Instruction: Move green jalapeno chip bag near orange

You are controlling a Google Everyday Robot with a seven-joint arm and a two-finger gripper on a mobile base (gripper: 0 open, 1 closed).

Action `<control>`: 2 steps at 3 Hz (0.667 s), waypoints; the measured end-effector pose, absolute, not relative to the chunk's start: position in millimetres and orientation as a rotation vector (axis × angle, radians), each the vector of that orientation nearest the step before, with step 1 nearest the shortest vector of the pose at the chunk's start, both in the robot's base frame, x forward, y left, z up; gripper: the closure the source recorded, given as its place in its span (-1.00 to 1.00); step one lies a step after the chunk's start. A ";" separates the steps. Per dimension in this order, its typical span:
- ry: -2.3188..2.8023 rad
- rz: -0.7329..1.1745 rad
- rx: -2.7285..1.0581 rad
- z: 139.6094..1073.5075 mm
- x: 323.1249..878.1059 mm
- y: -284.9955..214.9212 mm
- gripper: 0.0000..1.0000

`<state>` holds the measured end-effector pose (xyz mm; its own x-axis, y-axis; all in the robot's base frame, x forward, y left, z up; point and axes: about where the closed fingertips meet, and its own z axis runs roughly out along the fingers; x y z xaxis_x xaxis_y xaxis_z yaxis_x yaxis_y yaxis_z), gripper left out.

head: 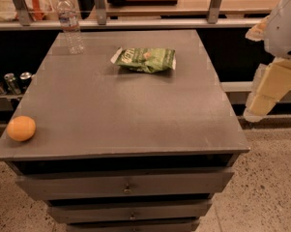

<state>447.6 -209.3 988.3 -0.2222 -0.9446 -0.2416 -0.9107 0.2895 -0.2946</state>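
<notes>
The green jalapeno chip bag (145, 59) lies flat and crinkled at the far middle of the grey cabinet top (125, 105). The orange (21, 128) sits at the near left corner of the top, far from the bag. My gripper (262, 96) hangs off the right side of the cabinet, beyond its right edge and level with its middle. It points downward, holds nothing and touches neither object.
A clear plastic water bottle (70, 23) stands at the far left corner of the top. Behind runs a shelf rail (150, 23) with metal posts. Cans (9, 81) sit low at the left. Drawers (125, 185) face me below the top.
</notes>
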 end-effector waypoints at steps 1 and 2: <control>2.175 -0.096 -1.629 980.8 473.9 -194.5 -1.00; 2.157 -0.071 -1.564 970.2 512.3 -173.7 -1.00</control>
<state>512.3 -173.7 970.2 -0.2381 -0.9092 -0.3415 -0.8847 0.3481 -0.3100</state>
